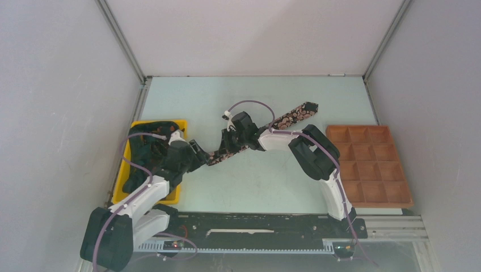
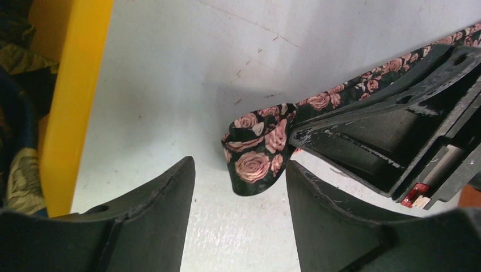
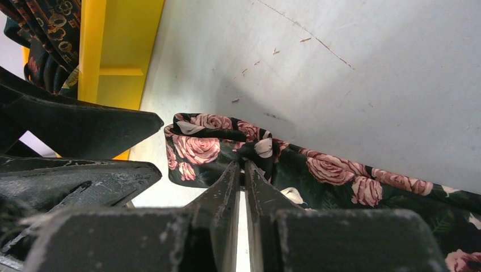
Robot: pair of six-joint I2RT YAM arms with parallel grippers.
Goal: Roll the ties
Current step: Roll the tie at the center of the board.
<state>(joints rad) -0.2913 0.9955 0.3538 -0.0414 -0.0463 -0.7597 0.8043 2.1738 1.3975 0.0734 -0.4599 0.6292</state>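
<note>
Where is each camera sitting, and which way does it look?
Top external: above and behind the arms, looking down on the table; both arms show.
Left wrist: on the left arm, looking past its open left gripper at the rose-print tie's folded end.
Right wrist: on the right arm, looking along its right gripper, shut on the tie.
Shared: all show the tie; both wrist views show the yellow bin.

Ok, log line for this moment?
rose-print tie: laid diagonally, end looped | right gripper: shut on tie at loop | left gripper: open, facing loop | yellow bin: patterned fabric inside
</note>
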